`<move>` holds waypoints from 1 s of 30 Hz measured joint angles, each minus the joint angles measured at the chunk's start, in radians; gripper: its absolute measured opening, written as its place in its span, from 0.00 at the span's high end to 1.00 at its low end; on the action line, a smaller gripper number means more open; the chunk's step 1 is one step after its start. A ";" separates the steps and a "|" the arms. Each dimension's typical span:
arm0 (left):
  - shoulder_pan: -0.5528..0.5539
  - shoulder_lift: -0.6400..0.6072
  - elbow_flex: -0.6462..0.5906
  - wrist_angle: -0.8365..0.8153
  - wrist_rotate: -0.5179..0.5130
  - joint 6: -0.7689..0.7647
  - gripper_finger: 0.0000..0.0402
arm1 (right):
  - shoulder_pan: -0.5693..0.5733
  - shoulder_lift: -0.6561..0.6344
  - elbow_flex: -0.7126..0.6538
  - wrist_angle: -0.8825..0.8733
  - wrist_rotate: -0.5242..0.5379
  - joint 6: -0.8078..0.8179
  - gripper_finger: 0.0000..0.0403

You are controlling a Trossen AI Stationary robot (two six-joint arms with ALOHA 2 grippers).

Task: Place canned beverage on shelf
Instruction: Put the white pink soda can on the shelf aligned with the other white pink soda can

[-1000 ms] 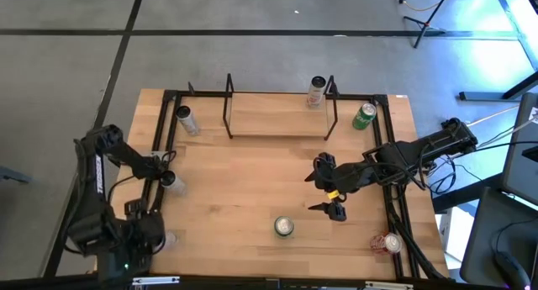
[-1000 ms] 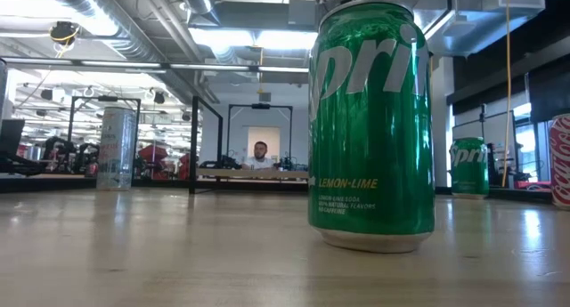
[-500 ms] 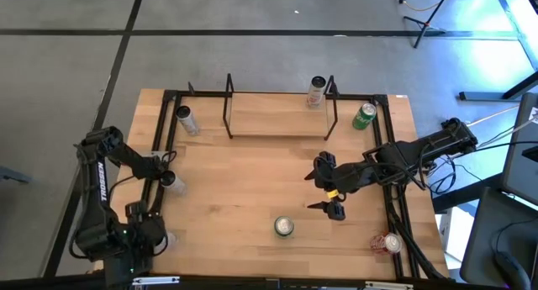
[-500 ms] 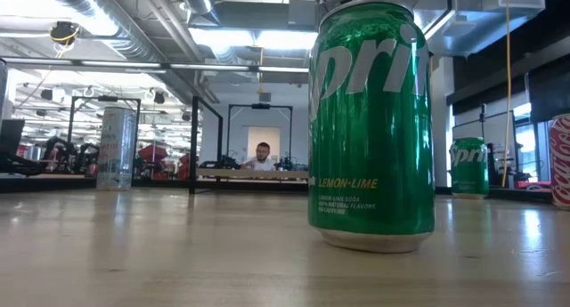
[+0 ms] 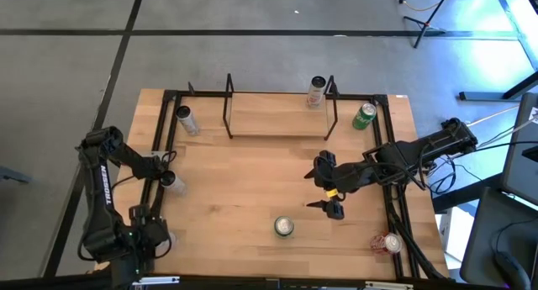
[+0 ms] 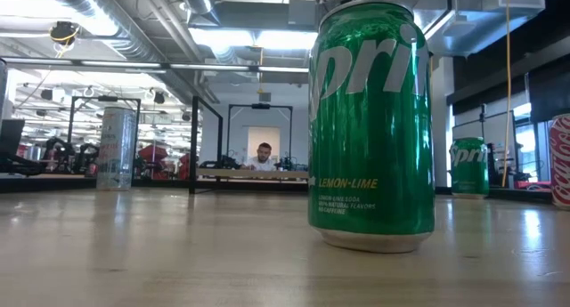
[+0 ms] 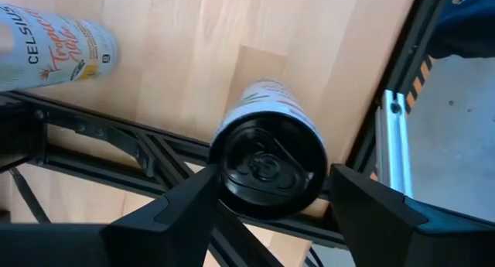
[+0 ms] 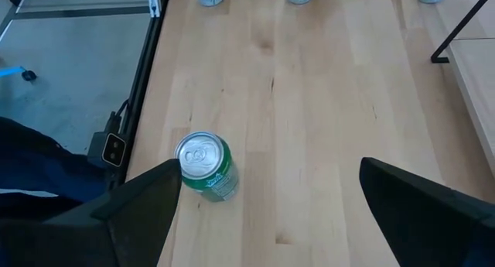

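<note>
The right gripper (image 5: 329, 195), fingers wide open and empty, hangs above the table just beside the upright green can (image 5: 284, 227), which stands toward the front edge, well apart from the shelf (image 5: 280, 114); the left gripper (image 7: 267, 191) brackets a black-topped can (image 7: 269, 155) at the table's left edge, grip uncertain

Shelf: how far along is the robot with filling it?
Done: one can looks to stand on the shelf. In hand: uncertain; left gripper brackets a white can, which it may or may not be gripping; right gripper is open and empty. Left: at least the green can and red can.
</note>
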 joint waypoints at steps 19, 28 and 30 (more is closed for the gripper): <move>0.021 -0.025 0.038 -0.001 -0.032 -0.034 0.41 | 0.000 0.000 0.000 0.000 -0.001 0.000 0.06; 0.035 -0.052 0.045 0.014 -0.025 0.023 0.33 | 0.000 0.000 0.000 0.000 0.009 0.000 0.06; 0.059 -0.052 0.045 0.019 -0.045 0.019 0.32 | 0.000 0.000 0.000 0.000 0.013 0.000 0.06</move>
